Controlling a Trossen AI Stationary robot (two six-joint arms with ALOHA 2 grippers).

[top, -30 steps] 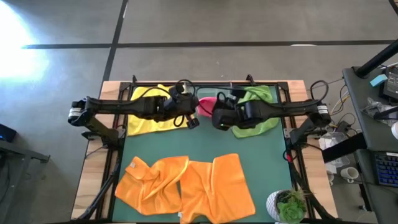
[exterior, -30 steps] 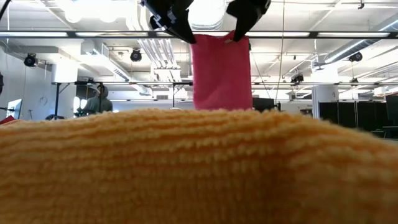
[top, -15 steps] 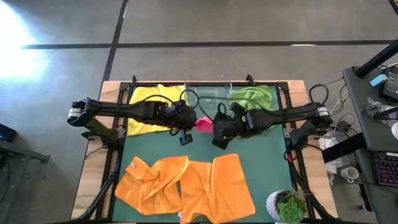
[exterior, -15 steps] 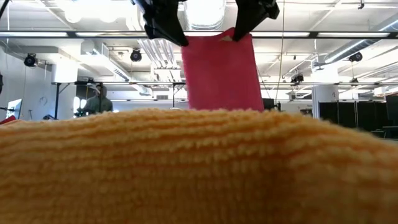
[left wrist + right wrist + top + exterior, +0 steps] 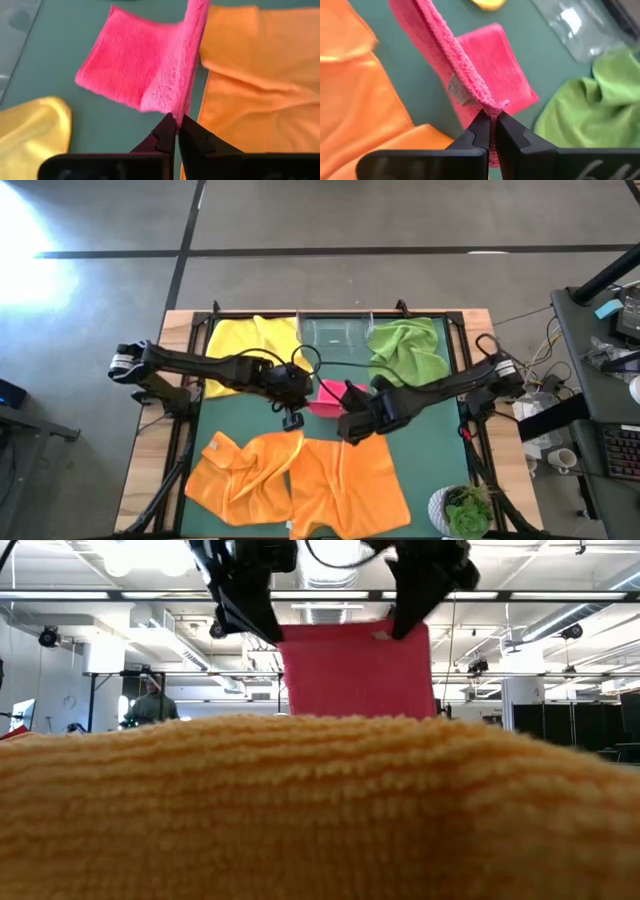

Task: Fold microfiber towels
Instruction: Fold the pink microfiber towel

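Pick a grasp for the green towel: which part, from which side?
Judging from above, take the green towel at its corner toward the table's middle, coming straight down. It lies crumpled beside the clear plastic tray, so raised folds give a claw something to pinch. Both claws are busy holding the pink towel.

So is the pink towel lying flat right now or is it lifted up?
Lifted. The left gripper and right gripper each pinch a top corner of the pink towel, which hangs between them.

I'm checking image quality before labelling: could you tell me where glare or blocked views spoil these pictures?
High view: floor glare at top left. Low view: an orange towel fills the foreground, and bright ceiling lights backlight the pink towel.
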